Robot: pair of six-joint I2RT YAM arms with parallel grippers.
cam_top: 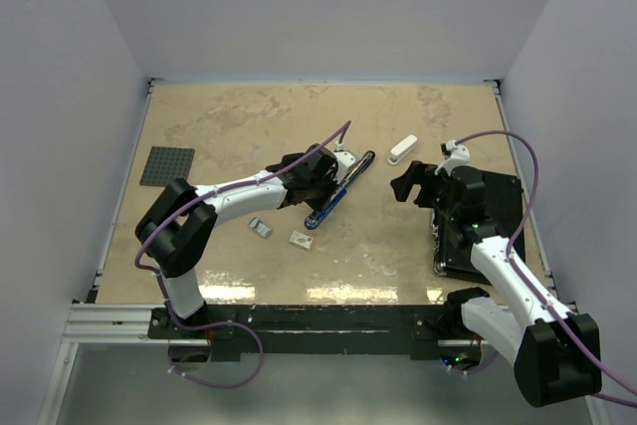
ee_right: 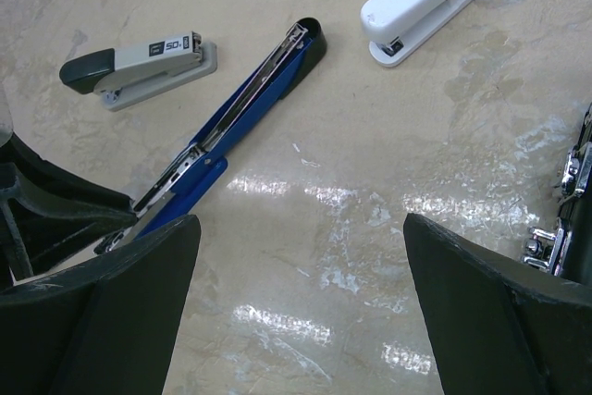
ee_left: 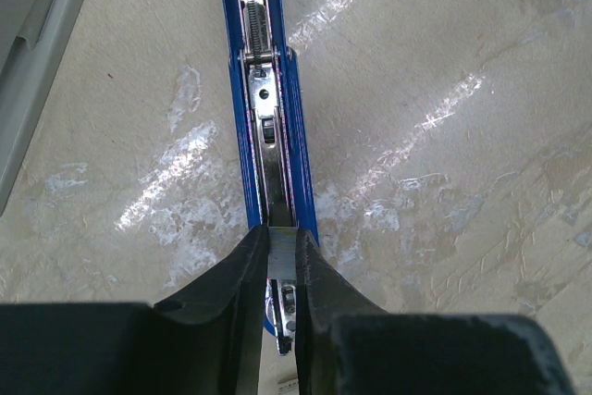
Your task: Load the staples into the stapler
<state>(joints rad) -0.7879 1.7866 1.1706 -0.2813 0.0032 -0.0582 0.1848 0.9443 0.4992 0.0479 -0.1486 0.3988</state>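
A blue stapler (cam_top: 339,193) lies opened out flat mid-table, its metal channel (ee_left: 263,90) facing up. My left gripper (cam_top: 320,189) hovers over the stapler's near end, shut on a short silver strip of staples (ee_left: 282,249) held just above the channel. The small whitish staples box (cam_top: 302,239) and its grey tray piece (cam_top: 260,228) lie on the table in front of the stapler. My right gripper (cam_top: 412,184) stands open to the right of the blue stapler (ee_right: 236,122), nothing between its fingers (ee_right: 139,265).
A white stapler (cam_top: 402,149) lies behind the right gripper. A grey stapler (ee_right: 139,65) sits left of the blue one's far end. A dark baseplate (cam_top: 167,166) is at far left. A large black object (cam_top: 483,226) lies under the right arm.
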